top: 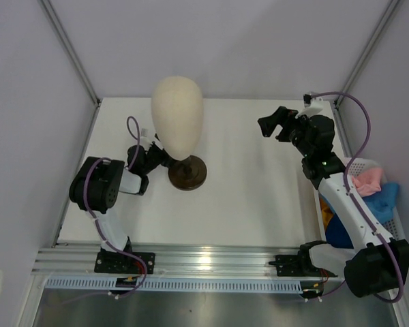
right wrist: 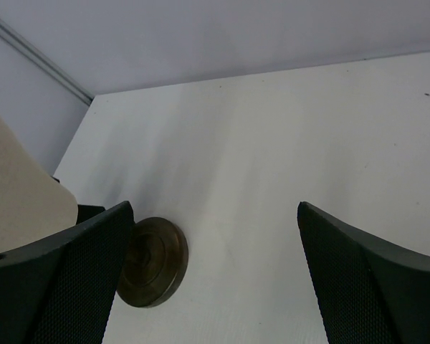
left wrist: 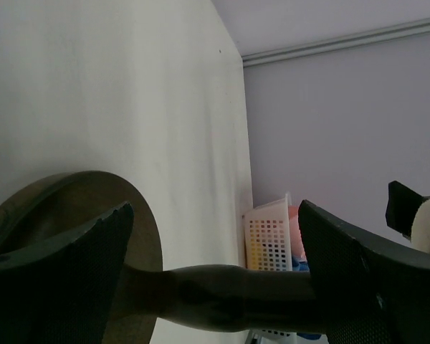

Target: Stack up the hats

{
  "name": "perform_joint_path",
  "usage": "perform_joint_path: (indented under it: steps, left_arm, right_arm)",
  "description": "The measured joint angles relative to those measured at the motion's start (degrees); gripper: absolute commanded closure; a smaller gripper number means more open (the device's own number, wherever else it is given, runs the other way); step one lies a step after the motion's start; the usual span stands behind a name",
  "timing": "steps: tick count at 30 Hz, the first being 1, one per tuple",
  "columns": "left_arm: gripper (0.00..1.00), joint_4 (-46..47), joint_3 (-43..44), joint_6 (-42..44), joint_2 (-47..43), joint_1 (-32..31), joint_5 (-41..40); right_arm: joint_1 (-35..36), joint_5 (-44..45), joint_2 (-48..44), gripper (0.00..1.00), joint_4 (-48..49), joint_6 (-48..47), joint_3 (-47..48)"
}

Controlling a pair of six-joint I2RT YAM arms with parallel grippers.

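Your left gripper point(top: 152, 151) sits low at the foot of the head form point(top: 178, 114), its jaws wide apart along the stem point(left wrist: 222, 292), just above the base point(top: 187, 173). From the wrist view you cannot tell whether either finger touches the stem, and nothing is clamped. The form is bare and no hat lies on the table point(top: 252, 197), so by the look of it stacking has not begun. Your right gripper point(top: 275, 124) hangs above the far right of the table, spread wide and empty, facing the form. The hats point(top: 371, 187) are all off the table's right edge, bundled in the basket point(top: 360, 163): pink point(top: 369, 178) on top, light blue point(top: 387, 194) beside it, yellow point(top: 325, 216) and a darker blue point(top: 337, 233) lower down. The step in hand looks like shifting the head form's stand with the left gripper. Fetching the first hat then calls for you to turn the right arm back over the basket, pinch one hat alone, probably the pink, and lift it clear without dragging its neighbours.
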Motion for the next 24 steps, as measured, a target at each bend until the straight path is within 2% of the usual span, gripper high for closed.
perform_joint_path:
  steps: [9,16,24]
  left_arm:
    - [0.01,0.52,-9.77,-7.89,-7.39,-14.08,-17.38]
    - [0.01,-2.14,-10.27,-11.23,-12.94,-21.46,-29.09]
    - [0.01,-9.75,-10.08,-11.96,-17.51,-27.71,-36.35]
  right_arm:
    - [-3.74,5.68,-2.10,0.00,-8.22,2.67,-0.15]
    - [-9.20,9.01,-2.40,0.01,-14.36,6.08,-0.15]
    - [-9.68,9.57,-6.73,0.01,-15.26,8.02,-0.83]
